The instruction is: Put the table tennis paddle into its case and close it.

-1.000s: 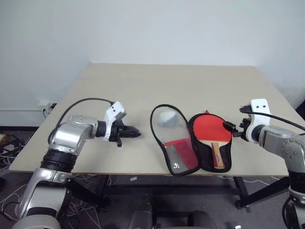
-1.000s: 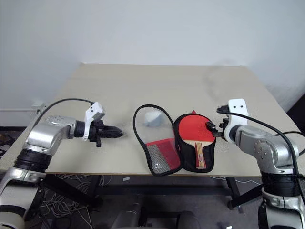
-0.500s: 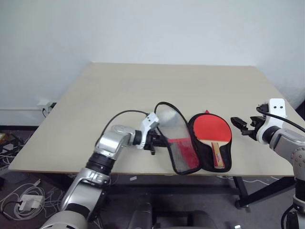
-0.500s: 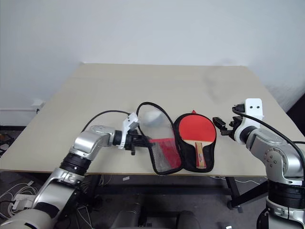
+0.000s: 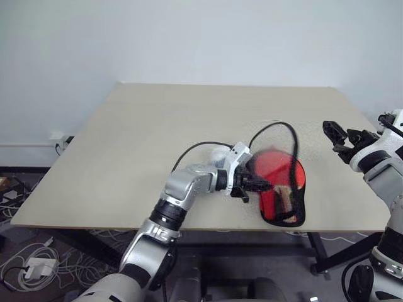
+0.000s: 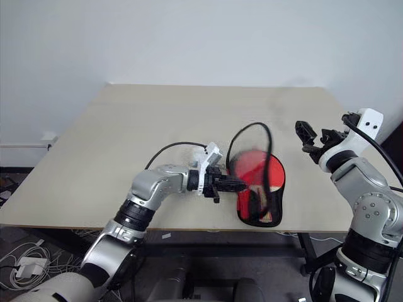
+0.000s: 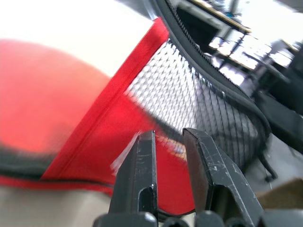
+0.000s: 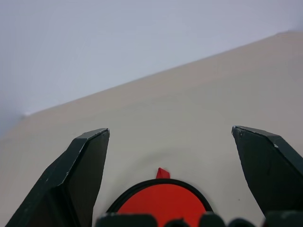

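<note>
Left gripper (image 5: 263, 185) swung the case (image 5: 283, 211) flap over.

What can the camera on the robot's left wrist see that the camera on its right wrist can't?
Only the left wrist view shows the black mesh pocket inside the case's flap, close up, and the left gripper with its fingers nearly together at the flap's edge.

Only the right wrist view shows the right gripper wide open and holding nothing, a long stretch of bare table, and the white wall.

Both show red from the case and a bit of tabletop.
</note>
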